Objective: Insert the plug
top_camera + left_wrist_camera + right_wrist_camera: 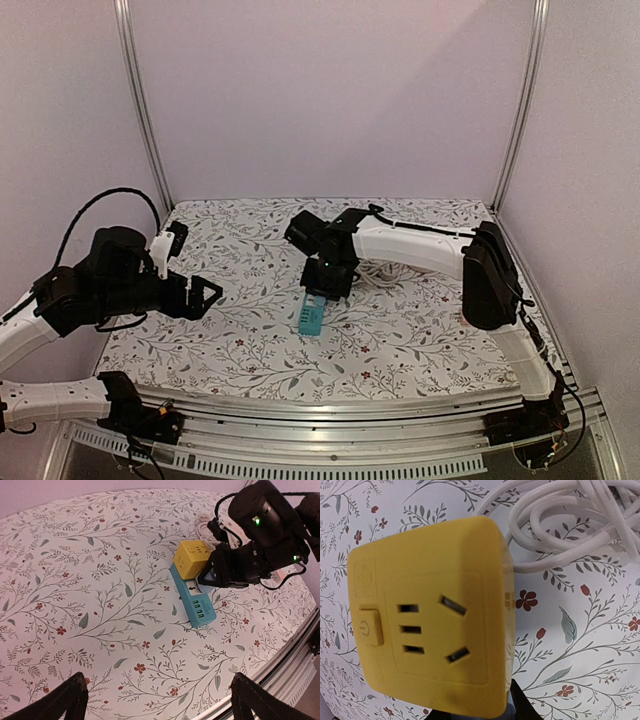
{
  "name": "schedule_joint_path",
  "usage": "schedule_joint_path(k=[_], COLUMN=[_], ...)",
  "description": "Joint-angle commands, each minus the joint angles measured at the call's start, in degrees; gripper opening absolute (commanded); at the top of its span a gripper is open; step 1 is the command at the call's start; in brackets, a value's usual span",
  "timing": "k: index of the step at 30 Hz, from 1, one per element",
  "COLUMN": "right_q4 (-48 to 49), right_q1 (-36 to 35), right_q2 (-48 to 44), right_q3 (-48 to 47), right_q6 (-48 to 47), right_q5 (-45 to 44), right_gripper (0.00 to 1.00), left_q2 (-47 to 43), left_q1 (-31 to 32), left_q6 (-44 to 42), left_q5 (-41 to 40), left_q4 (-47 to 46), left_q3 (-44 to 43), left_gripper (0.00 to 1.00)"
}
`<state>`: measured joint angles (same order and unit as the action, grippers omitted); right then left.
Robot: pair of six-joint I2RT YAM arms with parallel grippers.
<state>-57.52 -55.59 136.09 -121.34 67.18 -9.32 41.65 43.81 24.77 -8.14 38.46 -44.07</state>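
A yellow cube plug adapter [191,558] stands on the far end of a teal power strip [198,605] lying mid-table; only the strip shows in the top view, poking out below the right arm. My right gripper [328,280] is down over the cube, its fingers [521,706] shut on a blue-grey plug beside it. The right wrist view is filled by the cube's socket face [430,620]. My left gripper [160,700] is open and empty, hovering over the left of the table [205,293], well apart from the strip.
A coiled white cable [560,525] lies on the floral tablecloth just behind the cube, also in the left wrist view [202,522]. The table's metal front rail [330,410] runs along the near edge. Frame posts stand at the back corners.
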Motion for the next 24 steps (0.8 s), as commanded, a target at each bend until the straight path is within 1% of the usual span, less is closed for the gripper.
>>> schedule_joint_path(k=[1, 8, 12, 24], right_q4=[-14.15, -19.28, -18.86, -16.95], right_q1=[-0.21, -0.32, -0.36, -0.31], right_q2=[3.52, 0.56, -0.18, 6.06], right_q3=[2.73, 6.53, 8.65, 8.28], right_q6=[2.33, 1.27, -1.01, -5.02], right_q5=[-3.44, -4.41, -3.04, 0.91], right_gripper=[0.00, 0.00, 0.00, 0.00], left_q2=[0.64, 0.90, 1.04, 1.38], left_q1=[0.05, 0.05, 0.05, 0.13], left_q6=[-0.75, -0.76, -0.76, -0.60], left_q5=[-0.16, -0.51, -0.64, -1.29], left_q4=[-0.23, -0.29, -0.18, 0.01], left_q3=[1.09, 1.10, 1.10, 1.10], left_gripper=[1.00, 0.99, 0.99, 1.00])
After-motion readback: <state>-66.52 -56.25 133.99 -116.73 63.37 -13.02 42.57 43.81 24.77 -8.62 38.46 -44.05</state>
